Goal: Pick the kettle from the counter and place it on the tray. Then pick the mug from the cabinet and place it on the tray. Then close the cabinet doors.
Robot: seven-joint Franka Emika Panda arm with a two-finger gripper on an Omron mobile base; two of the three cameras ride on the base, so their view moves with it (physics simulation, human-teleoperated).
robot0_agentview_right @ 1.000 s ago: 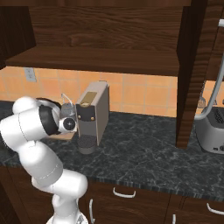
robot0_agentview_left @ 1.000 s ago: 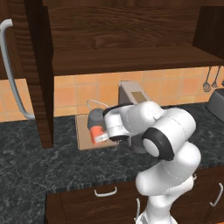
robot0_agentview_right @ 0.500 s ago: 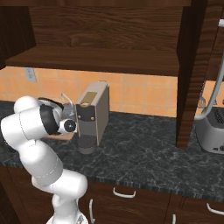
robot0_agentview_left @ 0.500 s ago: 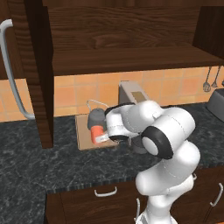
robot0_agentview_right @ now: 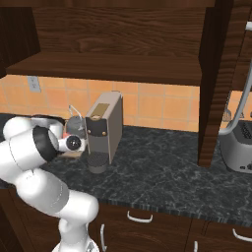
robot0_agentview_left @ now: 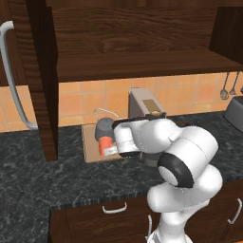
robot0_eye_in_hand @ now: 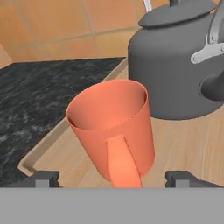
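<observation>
Mug (robot0_eye_in_hand: 113, 127): orange-red, tapered, handle toward camera, upright on tray (robot0_eye_in_hand: 52, 148) beside kettle (robot0_eye_in_hand: 175, 65); pincer (robot0_eye_in_hand: 113, 178) spread

The mug (robot0_eye_in_hand: 114, 129) is orange-red, the kettle (robot0_eye_in_hand: 177, 64) dark grey. The tray (robot0_eye_in_hand: 65, 153) is pale tan wood, on a black-grey marbled surface (robot0_agentview_left: 42, 182). The wall tiles (robot0_agentview_right: 162, 106) look orange, possibly mottled.

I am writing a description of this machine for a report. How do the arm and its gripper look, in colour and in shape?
The arm is made of glossy white, rounded, bulging segments with dark black rings at the joints; one big black ring shows on the front of the elbow. The gripper ends in two small dark grey, blocky fingertips. No cables are visible, but there are small dark markings on the white base.
</observation>
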